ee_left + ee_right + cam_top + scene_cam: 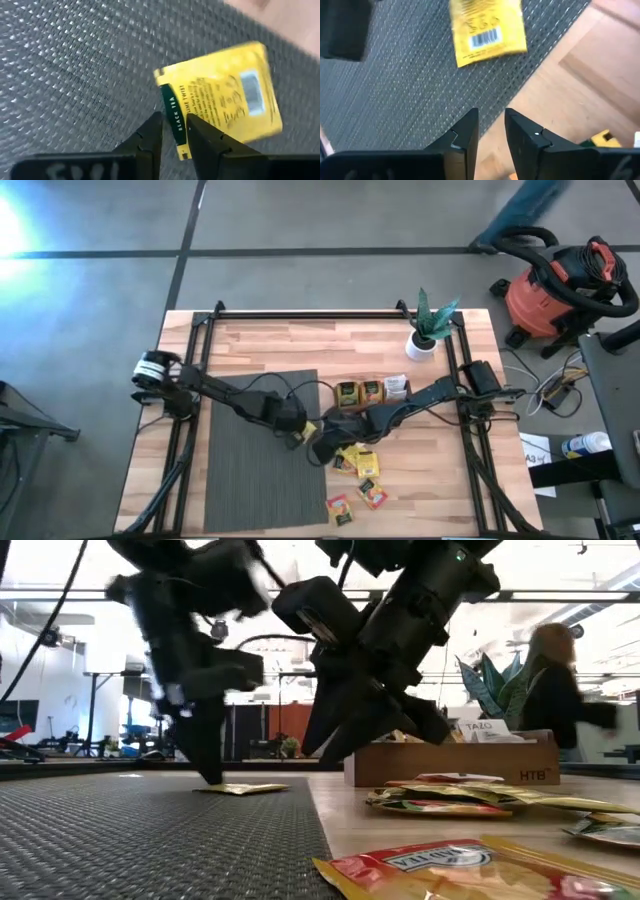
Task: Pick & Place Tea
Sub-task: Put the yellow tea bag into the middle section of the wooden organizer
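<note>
A yellow tea sachet [220,97] with a dark green "Black Tea" stripe lies flat on my grey woven mat [75,75], centre-right in my left wrist frame. More yellow and orange sachets [357,462] lie scattered lower centre, overhead.

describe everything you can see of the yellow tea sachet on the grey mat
The yellow tea sachet is a flat, square packet, paper-like, printed with a dark green stripe reading "black tea", fine text and a barcode. It lies flat near the edge of the grey woven mat. The left gripper straddles its stripe edge, fingers slightly apart.
</note>
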Controlling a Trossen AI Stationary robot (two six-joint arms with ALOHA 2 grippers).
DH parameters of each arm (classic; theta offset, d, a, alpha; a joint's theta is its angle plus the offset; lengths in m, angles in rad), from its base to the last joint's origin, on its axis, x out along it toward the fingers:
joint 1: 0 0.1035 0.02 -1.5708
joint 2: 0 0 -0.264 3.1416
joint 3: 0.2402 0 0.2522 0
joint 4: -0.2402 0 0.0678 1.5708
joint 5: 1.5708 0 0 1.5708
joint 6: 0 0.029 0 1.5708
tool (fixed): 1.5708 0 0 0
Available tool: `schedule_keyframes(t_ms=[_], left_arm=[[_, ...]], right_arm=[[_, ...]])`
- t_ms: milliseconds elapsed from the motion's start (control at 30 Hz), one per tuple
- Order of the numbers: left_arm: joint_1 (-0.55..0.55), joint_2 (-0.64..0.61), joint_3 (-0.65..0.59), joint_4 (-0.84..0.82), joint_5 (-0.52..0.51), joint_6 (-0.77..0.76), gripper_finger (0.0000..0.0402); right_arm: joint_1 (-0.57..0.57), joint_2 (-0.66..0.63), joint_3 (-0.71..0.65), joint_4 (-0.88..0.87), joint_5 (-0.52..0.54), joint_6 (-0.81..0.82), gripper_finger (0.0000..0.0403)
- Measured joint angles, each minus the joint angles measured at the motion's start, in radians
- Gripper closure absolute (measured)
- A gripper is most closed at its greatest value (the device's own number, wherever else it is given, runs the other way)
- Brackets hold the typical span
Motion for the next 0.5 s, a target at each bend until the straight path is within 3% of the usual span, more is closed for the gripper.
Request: schedule_keyframes(t_ms=[167,333,433,500], left_arm=[[-0.088,-0.143,-0.102,0.009,-0.156,0.010,0.0317],[-0.190,-0.307,-0.223,0.121,-0.344,0.071,0.0317],[-0.160,-0.357,-0.337,0.229,-0.258,-0.102,0.0317],[-0.119,-0.363,-0.426,0.371,-0.164,-0.258,0.0317]], right_arm=[[0.000,-0.018,-0.004,0.026,0.020,-0.126,0.0310],[0.016,-0.016,-0.003,0.036,0.039,-0.597,0.0310],[0.018,-0.016,-0.004,0.040,0.056,-0.950,0.0310],[0.014,-0.016,-0.008,0.036,0.138,-1.123,0.0310]])
